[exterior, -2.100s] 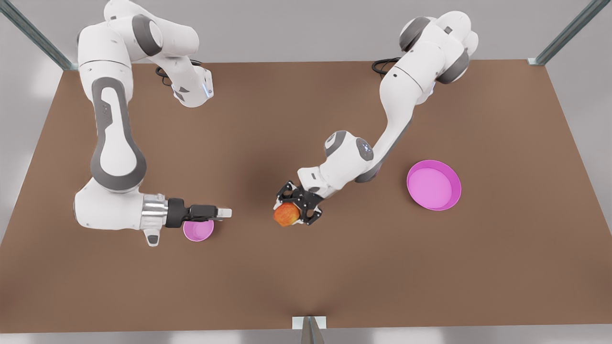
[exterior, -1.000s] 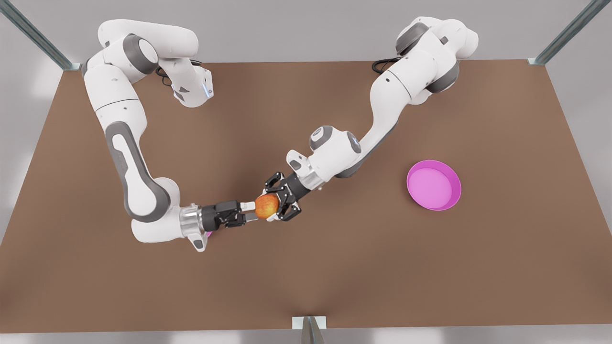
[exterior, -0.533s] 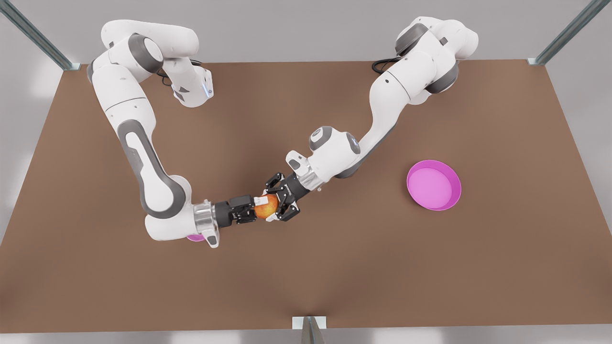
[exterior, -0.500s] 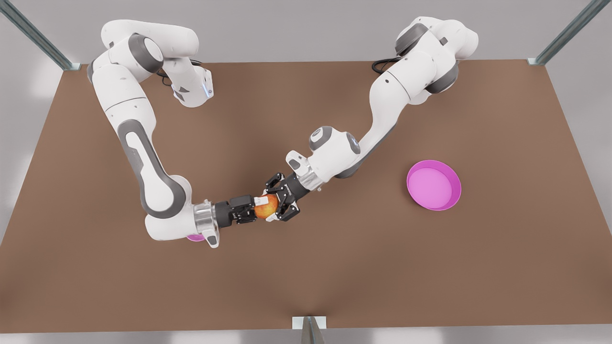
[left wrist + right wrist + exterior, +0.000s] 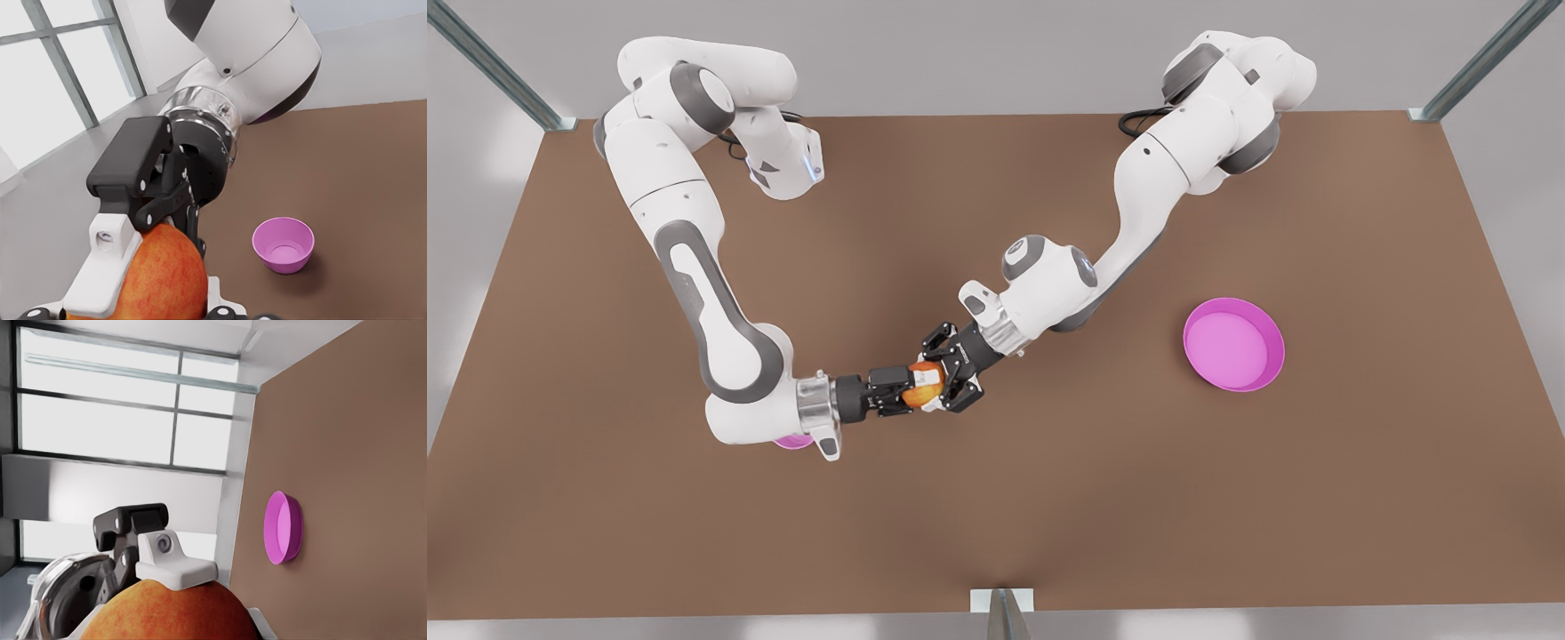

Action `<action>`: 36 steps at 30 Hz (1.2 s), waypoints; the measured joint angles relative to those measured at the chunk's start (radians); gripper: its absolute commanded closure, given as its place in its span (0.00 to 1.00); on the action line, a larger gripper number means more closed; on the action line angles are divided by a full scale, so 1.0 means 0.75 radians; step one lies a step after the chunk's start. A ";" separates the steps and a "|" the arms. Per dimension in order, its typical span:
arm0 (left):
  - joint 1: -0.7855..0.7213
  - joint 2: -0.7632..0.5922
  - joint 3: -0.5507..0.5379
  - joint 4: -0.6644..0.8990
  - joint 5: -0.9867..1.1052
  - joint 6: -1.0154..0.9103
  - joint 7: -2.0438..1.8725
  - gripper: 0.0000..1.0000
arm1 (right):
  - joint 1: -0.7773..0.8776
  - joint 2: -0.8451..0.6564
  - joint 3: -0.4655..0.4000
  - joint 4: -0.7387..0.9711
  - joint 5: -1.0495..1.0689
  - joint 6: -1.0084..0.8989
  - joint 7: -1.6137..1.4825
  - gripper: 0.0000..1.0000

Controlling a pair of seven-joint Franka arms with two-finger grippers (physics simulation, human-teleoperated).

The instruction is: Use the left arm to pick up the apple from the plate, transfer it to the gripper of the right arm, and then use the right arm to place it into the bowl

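Hanging mid-air above the table (image 5: 1049, 516) centre, the red-orange apple (image 5: 921, 390), yellow-patched, is sitting between both claws. The left gripper (image 5: 941, 391) is clamping it from the plate (image 5: 1234, 345) side; the right gripper (image 5: 903, 393), fingers (image 5: 107, 267) straddling it, is pressing against it. No readable markings.

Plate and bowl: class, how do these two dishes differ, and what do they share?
The plate is wide and shallow; the bowl is smaller and deeper. The plate lies uncovered; the bowl is partly hidden under the right arm in the front view. Both are round, pink and empty.
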 measured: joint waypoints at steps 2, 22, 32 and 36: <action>0.001 0.000 0.000 0.000 0.000 -0.002 0.004 0.00 | -0.003 -0.001 0.000 0.003 0.002 0.003 -0.002 0.49; 0.752 -0.480 0.036 -0.046 0.401 -1.137 -0.269 0.00 | -0.244 0.008 -0.172 0.018 -0.821 0.022 -0.073 0.48; 0.427 -0.895 0.676 -0.156 0.519 -1.907 -0.826 0.00 | -0.332 -0.046 -0.150 -0.047 -1.196 -0.136 -0.169 0.47; 0.425 -0.839 0.686 -0.118 0.502 -1.979 -1.005 0.00 | -0.323 -0.023 -0.151 -0.065 -1.225 -0.128 -0.197 0.46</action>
